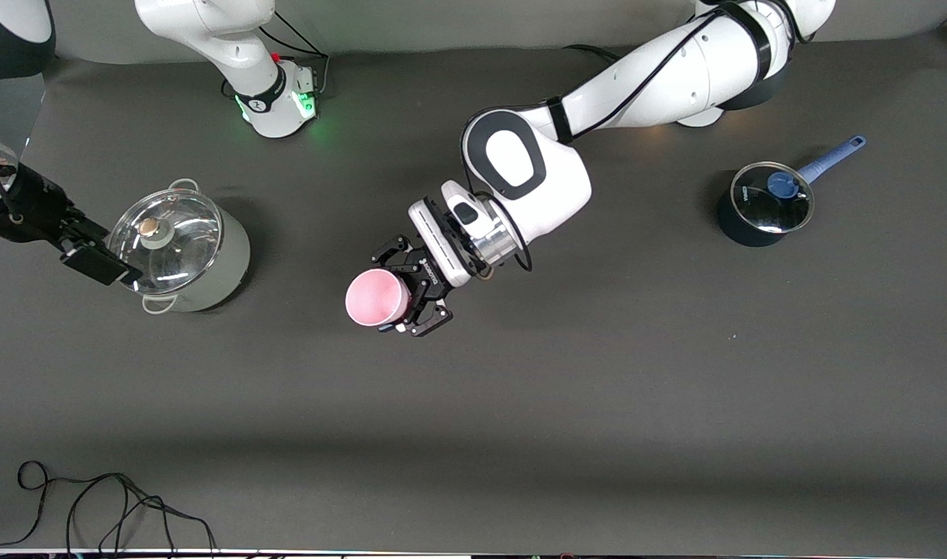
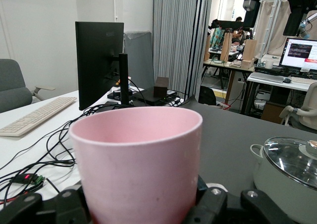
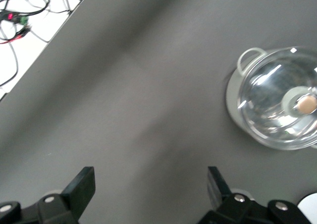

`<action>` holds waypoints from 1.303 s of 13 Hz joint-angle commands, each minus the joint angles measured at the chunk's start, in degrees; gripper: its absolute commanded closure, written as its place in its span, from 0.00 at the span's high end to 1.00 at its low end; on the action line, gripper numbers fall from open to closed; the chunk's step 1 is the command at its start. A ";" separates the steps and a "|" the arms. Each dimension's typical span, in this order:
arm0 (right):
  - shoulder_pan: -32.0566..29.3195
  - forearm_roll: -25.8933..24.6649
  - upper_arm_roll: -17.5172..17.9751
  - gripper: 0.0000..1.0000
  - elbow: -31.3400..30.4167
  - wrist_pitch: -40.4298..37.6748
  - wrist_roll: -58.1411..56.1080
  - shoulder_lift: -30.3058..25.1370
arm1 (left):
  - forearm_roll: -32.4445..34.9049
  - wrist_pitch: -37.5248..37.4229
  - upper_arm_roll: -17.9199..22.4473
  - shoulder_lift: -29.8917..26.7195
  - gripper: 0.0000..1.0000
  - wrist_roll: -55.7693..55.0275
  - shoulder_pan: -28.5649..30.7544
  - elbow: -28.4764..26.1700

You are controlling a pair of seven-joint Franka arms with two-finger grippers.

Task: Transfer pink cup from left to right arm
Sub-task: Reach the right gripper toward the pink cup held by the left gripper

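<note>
A matt, smooth plastic pink cup (image 1: 376,299) is seen. Glossy glass lids are borne by the pale pot (image 1: 209,268) and the dark saucepan (image 1: 741,225). The table (image 1: 598,388) is covered in matt grey.

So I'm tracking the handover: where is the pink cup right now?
The pink cup is held in the left hand above mid-table, between the grey lidded pot and the blue saucepan.

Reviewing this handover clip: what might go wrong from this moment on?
1. The left gripper holds the pink cup low on its body, so the right arm's fingers may tip it as they grip the free wall above.
2. The right gripper, open, hovers high above the table; swinging toward the cup, it might clip the left gripper.
3. If the left fingers release early, the cup may drop onto the table.
</note>
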 commanded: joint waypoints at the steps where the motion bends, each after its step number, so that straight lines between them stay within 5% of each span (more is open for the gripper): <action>1: 1.57 4.45 -0.28 1.00 3.59 -1.48 5.06 0.70 | -0.42 2.47 0.96 -1.01 0.00 -0.89 -3.13 2.66; 8: 11.50 8.50 0.16 1.00 18.00 -5.96 24.58 9.48 | -0.25 2.47 1.14 -1.10 0.00 -0.89 -3.14 2.92; 17: 12.39 10.70 4.37 1.00 25.84 -3.77 31.19 18.36 | -0.16 2.47 1.23 -1.10 0.00 -0.89 -3.14 3.63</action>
